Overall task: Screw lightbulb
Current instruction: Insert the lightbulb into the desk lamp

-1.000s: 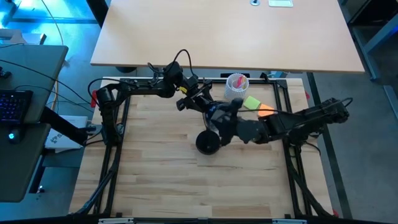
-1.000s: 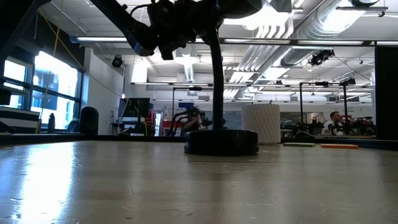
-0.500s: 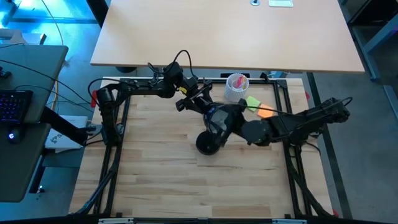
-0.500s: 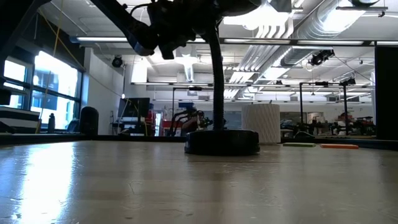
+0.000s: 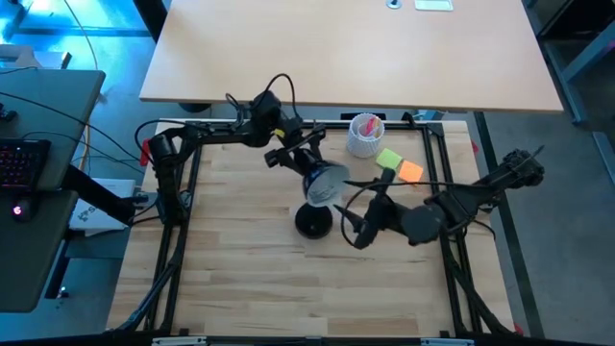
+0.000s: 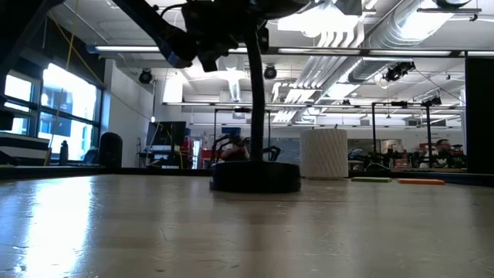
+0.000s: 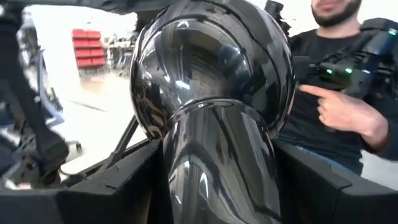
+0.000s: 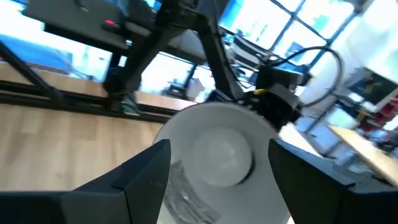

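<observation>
While the left gripper (image 5: 309, 171) clamps the black desk lamp's head (image 5: 325, 183) from behind, its fingers (image 7: 118, 186) stand wide on either side of the glossy black shell (image 7: 211, 68), closed onto it rather than free. The lamp's round base (image 5: 313, 221) sits on the wooden table (image 5: 240, 269), with the stem (image 6: 253, 100) rising straight up from it in the low view.

The right gripper (image 5: 357, 229) hangs high above the table, in front of the lamp head's open side, apart from the lamp, fingers (image 8: 134, 177) spread wide and holding nothing. Its wrist camera looks into the lamp head's pale inner reflector (image 8: 180, 186), where the lightbulb (image 8: 222, 155) sits in the middle; whether it is fully seated cannot be told.

A white ribbed cup (image 5: 365, 135) with something pink inside stands at the table's far edge, with a green sticky note and an orange sticky note near it.

A person's hand (image 7: 345, 112) and dark shirt show beyond the lamp in the left wrist view.

No readable writing or labels on any item.
</observation>
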Robot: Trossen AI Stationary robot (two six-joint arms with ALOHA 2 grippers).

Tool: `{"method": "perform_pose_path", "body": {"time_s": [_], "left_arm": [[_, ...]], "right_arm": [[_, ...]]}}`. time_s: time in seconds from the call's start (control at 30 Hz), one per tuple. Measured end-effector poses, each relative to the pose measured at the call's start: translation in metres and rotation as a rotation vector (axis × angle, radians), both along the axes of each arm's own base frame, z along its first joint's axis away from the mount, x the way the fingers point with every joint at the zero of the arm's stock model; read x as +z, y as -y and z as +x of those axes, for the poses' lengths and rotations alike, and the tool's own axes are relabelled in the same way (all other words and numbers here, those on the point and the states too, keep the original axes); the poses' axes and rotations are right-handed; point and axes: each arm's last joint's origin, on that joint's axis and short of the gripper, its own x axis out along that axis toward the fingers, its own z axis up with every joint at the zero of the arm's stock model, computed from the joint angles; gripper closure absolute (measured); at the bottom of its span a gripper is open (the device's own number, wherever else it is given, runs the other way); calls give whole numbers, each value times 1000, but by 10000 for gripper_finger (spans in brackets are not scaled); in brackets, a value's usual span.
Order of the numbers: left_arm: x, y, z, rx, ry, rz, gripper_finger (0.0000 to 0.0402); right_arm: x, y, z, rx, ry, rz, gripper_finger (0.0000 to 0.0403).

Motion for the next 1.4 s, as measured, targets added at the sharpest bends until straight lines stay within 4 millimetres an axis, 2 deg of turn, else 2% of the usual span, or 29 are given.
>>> {"method": "perform_pose_path", "body": {"time_s": [0.4, 0.9, 1.27, 1.4], "left_arm": [[5, -4, 0, 5, -27, -19, 107], [6, -35, -18, 73, -114, -74, 105], [11, -52, -32, 130, -100, -71, 105], [11, -65, -40, 167, -100, -74, 105]], "right_arm": [[-5, -3, -5, -45, -29, -11, 135], [-6, -3, -5, -44, -40, -15, 135], [-6, -3, -5, -42, -41, -15, 135], [-9, -3, -6, -42, -61, -22, 135]]}}
